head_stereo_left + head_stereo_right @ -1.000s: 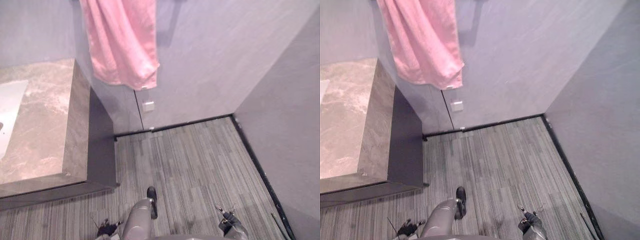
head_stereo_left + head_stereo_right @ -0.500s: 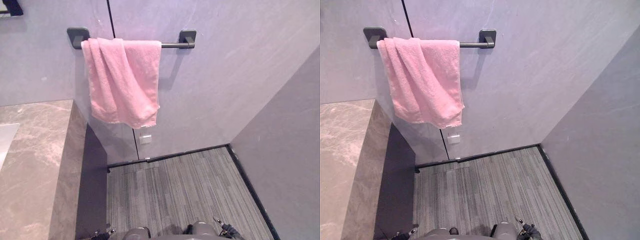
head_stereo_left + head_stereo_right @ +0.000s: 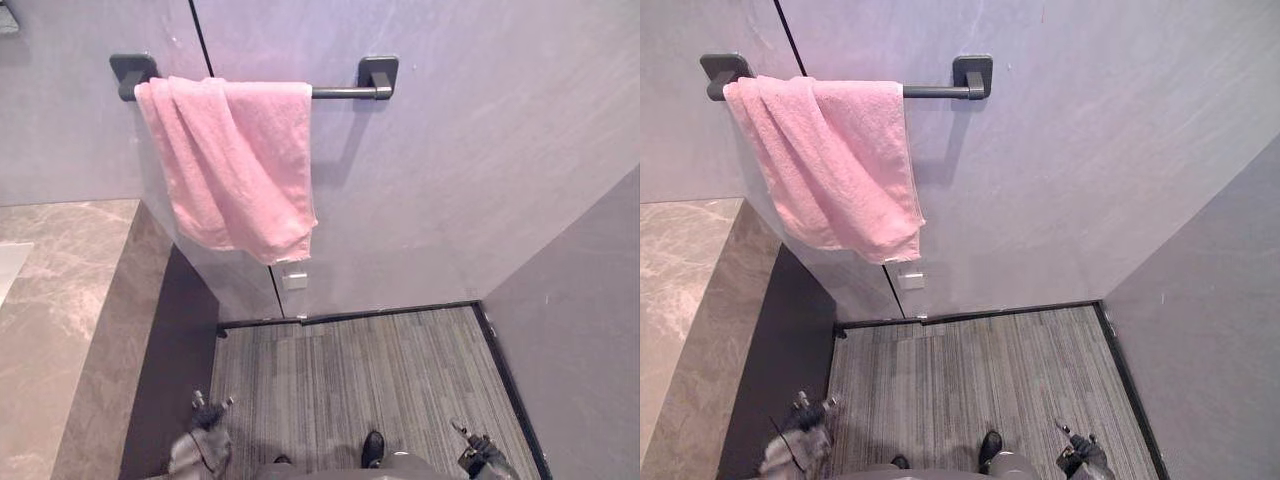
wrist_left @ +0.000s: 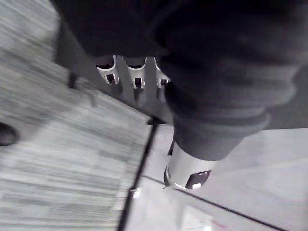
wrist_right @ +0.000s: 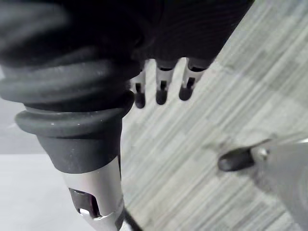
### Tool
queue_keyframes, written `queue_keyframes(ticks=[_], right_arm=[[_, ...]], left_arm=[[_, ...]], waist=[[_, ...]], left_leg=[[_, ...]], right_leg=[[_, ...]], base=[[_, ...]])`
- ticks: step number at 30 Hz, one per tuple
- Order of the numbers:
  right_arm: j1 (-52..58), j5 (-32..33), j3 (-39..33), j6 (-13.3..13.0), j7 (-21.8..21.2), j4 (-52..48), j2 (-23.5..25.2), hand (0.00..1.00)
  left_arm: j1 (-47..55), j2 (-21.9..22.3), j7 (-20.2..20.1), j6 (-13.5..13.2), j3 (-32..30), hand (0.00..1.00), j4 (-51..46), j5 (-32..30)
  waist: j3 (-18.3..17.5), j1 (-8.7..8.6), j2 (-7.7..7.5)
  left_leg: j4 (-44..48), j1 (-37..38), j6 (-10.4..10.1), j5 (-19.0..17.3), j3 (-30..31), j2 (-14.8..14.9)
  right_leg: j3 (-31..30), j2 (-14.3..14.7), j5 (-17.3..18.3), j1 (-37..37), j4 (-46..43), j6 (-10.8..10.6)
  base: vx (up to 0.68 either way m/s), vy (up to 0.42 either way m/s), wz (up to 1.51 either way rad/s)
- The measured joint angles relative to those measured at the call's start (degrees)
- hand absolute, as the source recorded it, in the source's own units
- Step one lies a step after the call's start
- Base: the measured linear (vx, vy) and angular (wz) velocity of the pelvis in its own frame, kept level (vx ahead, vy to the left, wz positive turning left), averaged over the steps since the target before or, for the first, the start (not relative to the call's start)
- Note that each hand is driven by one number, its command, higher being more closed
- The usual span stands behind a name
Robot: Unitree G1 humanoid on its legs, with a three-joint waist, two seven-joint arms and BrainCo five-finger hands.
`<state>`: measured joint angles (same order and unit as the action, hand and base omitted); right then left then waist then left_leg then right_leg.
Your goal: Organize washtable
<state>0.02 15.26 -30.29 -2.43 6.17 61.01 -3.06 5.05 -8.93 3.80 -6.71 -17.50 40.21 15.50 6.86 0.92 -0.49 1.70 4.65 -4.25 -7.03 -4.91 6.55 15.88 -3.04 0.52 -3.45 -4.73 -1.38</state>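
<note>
A plain grey wall [image 3: 450, 180] closes the corner of a washroom, and a grey striped carpet floor [image 3: 360, 370] runs up to it, with a black skirting strip [image 3: 350, 316] along the joint.

In the left eye view a dark metal towel bar [image 3: 342, 92] is fixed high on the wall. A pink terry towel [image 3: 240, 170] hangs folded over the bar's left part, its lower edge well above the floor. A small white square wall plate [image 3: 295, 280] sits just below the towel. The brown marble table [image 3: 60, 300] stands at the left, against the wall. Low down, the left hand [image 3: 205, 415] hangs beside the table's dark side, and the right hand [image 3: 478, 455] hangs over the carpet, well apart from it.

The right eye view shows the same layout, the towel draped on the bar beside the table's end.

In the left wrist view the fingers [image 4: 136, 77] reach out straight in front of the table's dark side, released, grasping nothing.

In the right wrist view the fingers [image 5: 161, 89] hang relaxed above the carpet, holding nothing.
</note>
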Motion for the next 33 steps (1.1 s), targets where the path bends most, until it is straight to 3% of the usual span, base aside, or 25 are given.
queue_keyframes(ticks=[3, 7, 11, 17, 25, 33], right_arm=[[0.2, 0.1, 2.2, 0.0, -0.2, -1.1, 0.0, 0.00], [1.0, -0.1, 4.5, 0.0, -1.2, -1.2, -0.1, 0.00], [2.8, -0.2, 4.6, 0.0, -2.1, -1.2, -0.6, 0.00], [5.9, -0.2, 6.5, 0.0, -3.1, -1.2, -2.6, 0.00], [5.5, -1.4, 6.5, 0.0, -3.7, -1.7, -2.7, 0.00], [4.8, -1.4, 6.5, 0.0, -3.7, -1.6, -2.7, 0.00]], left_arm=[[-0.3, -4.8, 0.1, -2.0, -1.7, 0.00, -10.2, 3.4], [-1.9, -10.8, -0.9, -2.7, -3.1, 0.00, -16.0, 4.1], [-8.2, -17.4, -2.8, -2.7, -2.9, 0.00, -16.5, 4.1], [-16.3, -28.0, -1.1, -3.8, -2.7, 0.00, -12.5, 4.9], [-23.6, -33.2, -1.0, -4.3, 2.2, 0.00, -5.6, 5.2], [-30.3, -35.4, -2.0, -4.4, 7.4, 0.00, 0.2, 6.8]], waist=[[-0.2, -0.03, 0.88], [-0.6, -0.13, 1.64], [-0.7, -0.32, 1.71], [-0.8, -0.17, 1.82], [-0.8, -0.03, 1.67], [-0.7, -0.29, 1.54]], left_leg=[[-0.8, -0.1, 0.0, 0.0, 0.0, -0.4], [-0.8, 0.0, 0.0, 0.0, 0.1, -0.7], [-0.4, 0.2, 0.0, 0.0, 0.1, -0.7], [0.5, -0.6, 0.0, 0.0, 0.2, -0.8], [0.8, -5.4, 0.1, 0.1, 0.1, -1.5], [1.2, -9.2, 0.7, 0.5, -0.7, -1.7]], right_leg=[[0.0, 0.1, -0.3, 0.0, 1.1, -0.2], [0.0, -0.1, -0.5, 0.6, 2.1, -0.2], [-0.2, 0.0, -0.7, 1.4, 3.2, -0.3], [-0.3, 0.3, -1.7, 2.1, 5.5, 0.1], [-0.6, -0.1, -4.8, -2.3, 7.3, 0.2], [-2.6, 0.1, -7.0, -6.5, 8.0, 0.8]], base=[[0.05, 0.008, 0.00], [0.06, 0.029, 0.00], [0.04, 0.005, -0.04], [0.00, -0.001, -0.01], [-0.05, 0.017, 0.00], [-0.09, -0.014, -0.11]])
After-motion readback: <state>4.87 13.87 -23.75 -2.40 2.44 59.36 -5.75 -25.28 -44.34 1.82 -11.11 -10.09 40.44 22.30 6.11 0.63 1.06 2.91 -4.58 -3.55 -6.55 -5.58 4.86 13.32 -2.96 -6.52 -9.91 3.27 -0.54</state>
